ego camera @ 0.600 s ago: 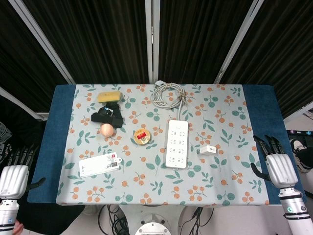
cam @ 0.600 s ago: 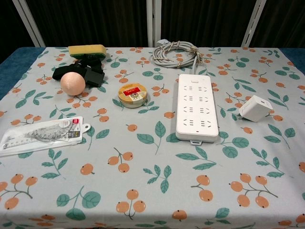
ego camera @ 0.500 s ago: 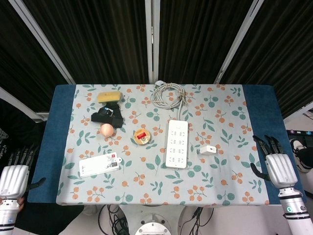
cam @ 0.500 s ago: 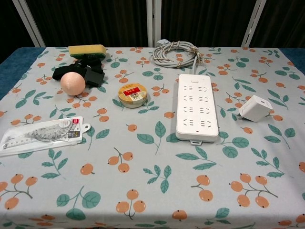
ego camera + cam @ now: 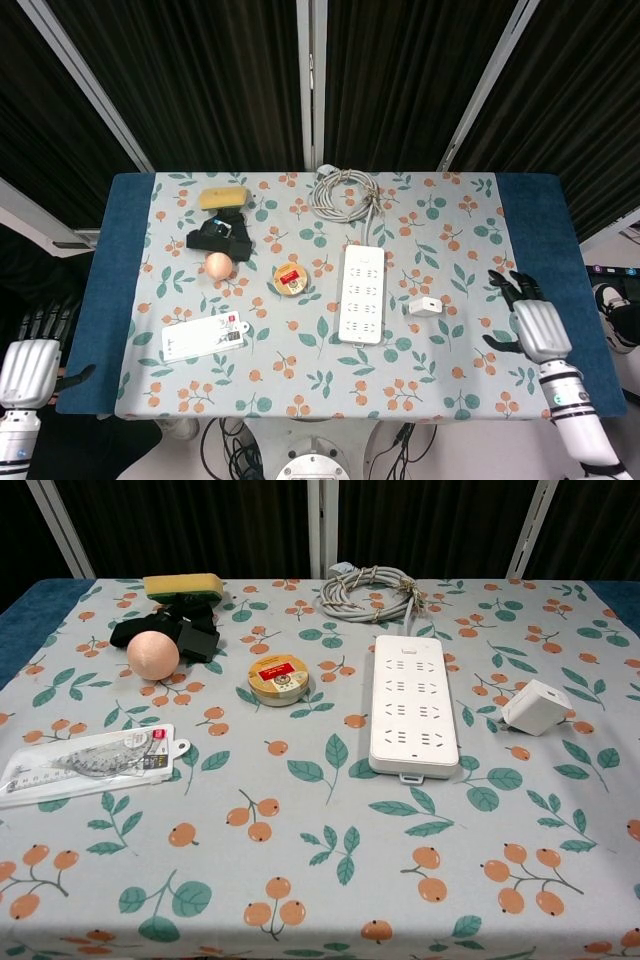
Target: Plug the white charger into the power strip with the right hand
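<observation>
The white charger [image 5: 425,306] [image 5: 536,707] lies on the floral cloth just right of the white power strip [image 5: 362,293] [image 5: 412,704], apart from it. The strip's grey cord [image 5: 344,192] [image 5: 368,590] is coiled behind it. My right hand [image 5: 530,322] hovers over the cloth's right edge, to the right of the charger, fingers spread and empty. My left hand [image 5: 30,360] hangs off the table's front-left corner, fingers apart and empty. Neither hand shows in the chest view.
A yellow sponge [image 5: 223,197], a black strap [image 5: 220,236], a pink ball [image 5: 219,265] and a round tin [image 5: 290,278] lie left of the strip. A packaged item [image 5: 204,336] sits near the front left. Blue table edges [image 5: 535,215] flank the cloth.
My right hand has moved left and slightly forward, from over the table's blue edge in over the cloth's right edge, nearer the charger. The left hand barely shifted.
</observation>
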You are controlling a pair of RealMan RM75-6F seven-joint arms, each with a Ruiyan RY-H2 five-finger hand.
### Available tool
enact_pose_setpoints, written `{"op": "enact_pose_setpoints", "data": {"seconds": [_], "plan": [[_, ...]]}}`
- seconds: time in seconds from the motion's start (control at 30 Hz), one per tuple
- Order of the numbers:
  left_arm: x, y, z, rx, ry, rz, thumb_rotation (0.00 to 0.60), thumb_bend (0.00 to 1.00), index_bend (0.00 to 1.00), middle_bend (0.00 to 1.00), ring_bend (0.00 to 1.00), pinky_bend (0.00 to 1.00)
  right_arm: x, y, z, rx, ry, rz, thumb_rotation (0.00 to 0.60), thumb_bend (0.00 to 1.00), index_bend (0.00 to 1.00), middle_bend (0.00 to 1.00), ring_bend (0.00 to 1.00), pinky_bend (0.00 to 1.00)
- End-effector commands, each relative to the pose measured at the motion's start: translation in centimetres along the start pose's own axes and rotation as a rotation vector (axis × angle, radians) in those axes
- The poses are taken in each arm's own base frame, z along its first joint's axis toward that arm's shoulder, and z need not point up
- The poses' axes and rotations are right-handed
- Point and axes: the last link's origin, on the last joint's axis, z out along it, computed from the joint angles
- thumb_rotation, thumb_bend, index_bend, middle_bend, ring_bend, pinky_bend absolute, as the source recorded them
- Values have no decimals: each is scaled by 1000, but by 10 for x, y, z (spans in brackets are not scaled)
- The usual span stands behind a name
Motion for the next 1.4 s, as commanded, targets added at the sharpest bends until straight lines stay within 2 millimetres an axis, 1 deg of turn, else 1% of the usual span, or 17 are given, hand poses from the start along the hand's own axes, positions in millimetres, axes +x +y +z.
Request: {"op": "enact_pose_setpoints", "data": {"seconds": [0.03, 0.2, 0.27, 0.43, 0.53, 0.63, 0.93, 1.03, 1.13, 1.2, 1.27, 1.3, 1.4], "plan": [[-1, 0, 0, -3, -2, -2, 600, 92, 20, 19, 0, 0, -24, -17, 29, 7, -59, 41, 600, 69, 141, 239, 6, 47], [-2, -1, 0, -4, -5, -6, 600, 93, 20, 19, 0, 0, -46, -26, 52, -8, -74, 117, 600, 149, 264, 301, 62, 76], [-3, -1, 0, -4, -7, -7, 600, 93, 20, 19, 0, 0, -53, -27, 59, -13, -81, 131, 600, 159, 286, 312, 72, 84], [-4, -4, -2, 2, -8, -10, 600, 93, 20, 19, 0, 0, -65, -30, 66, -16, -108, 136, 600, 165, 317, 330, 89, 85], [-4, -4, -2, 1, -9, -11, 600, 93, 20, 19, 0, 0, -69, -32, 69, -9, -117, 143, 600, 170, 334, 342, 94, 85], [-4, -4, -2, -1, -6, -12, 600, 93, 20, 19, 0, 0, -72, -34, 70, -2, -121, 146, 600, 200, 353, 363, 110, 86], [-4, -5, -3, 5, -9, -14, 600, 92, 20, 19, 0, 0, -74, -34, 73, -11, -97, 167, 600, 217, 408, 406, 148, 93], [-4, -6, -3, 6, -9, -15, 600, 93, 20, 18, 0, 0, -77, -35, 75, -10, -92, 179, 600, 243, 478, 451, 190, 114], [-5, -6, -3, 7, -11, -16, 600, 93, 20, 19, 0, 0, -79, -38, 78, -4, -74, 200, 600, 300, 563, 499, 251, 135], [-5, -7, -3, 9, -11, -18, 600, 92, 20, 19, 0, 0, -78, -41, 79, 10, -58, 215, 600, 340, 637, 521, 303, 162], [-5, -8, -4, 11, -11, -19, 600, 92, 20, 19, 0, 0, -72, -46, 80, 44, -29, 212, 600, 382, 695, 551, 343, 172], [-5, -8, -5, 11, -12, -19, 600, 92, 20, 19, 0, 0, -66, -49, 80, 66, -15, 198, 600, 400, 714, 563, 356, 172], [-3, -9, -6, 10, -11, -15, 600, 93, 20, 18, 0, 0, -40, -64, 85, 144, 13, 132, 600, 477, 759, 596, 393, 173]]}}
